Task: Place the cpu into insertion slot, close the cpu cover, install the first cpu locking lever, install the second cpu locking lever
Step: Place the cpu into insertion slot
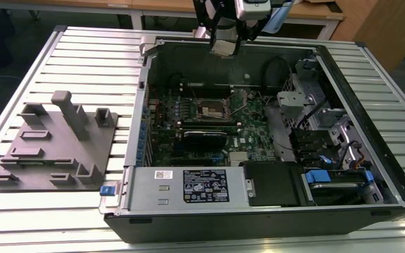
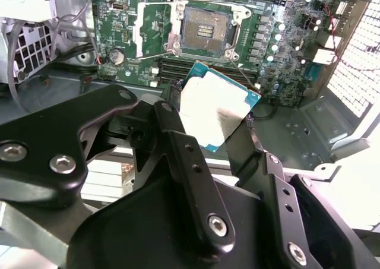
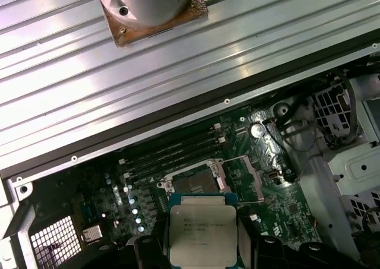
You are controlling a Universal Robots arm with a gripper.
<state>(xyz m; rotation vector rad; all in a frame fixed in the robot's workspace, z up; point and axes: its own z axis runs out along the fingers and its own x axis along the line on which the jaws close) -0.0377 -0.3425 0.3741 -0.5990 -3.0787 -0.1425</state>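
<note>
My gripper hangs high over the far wall of the open computer case, shut on the cpu. In both wrist views the cpu sits pinched by its edges between the black fingers, silver top showing. The insertion slot lies uncovered on the green board, well below the cpu and apart from it. The cpu cover is swung open beside the socket. Thin wire levers stand unlatched at the socket's sides.
The case wall and long memory slots border the socket. A black-labelled power supply and a blue-handled drive bay fill the near side. A grey fixture plate lies on the ribbed table at the exterior view's left.
</note>
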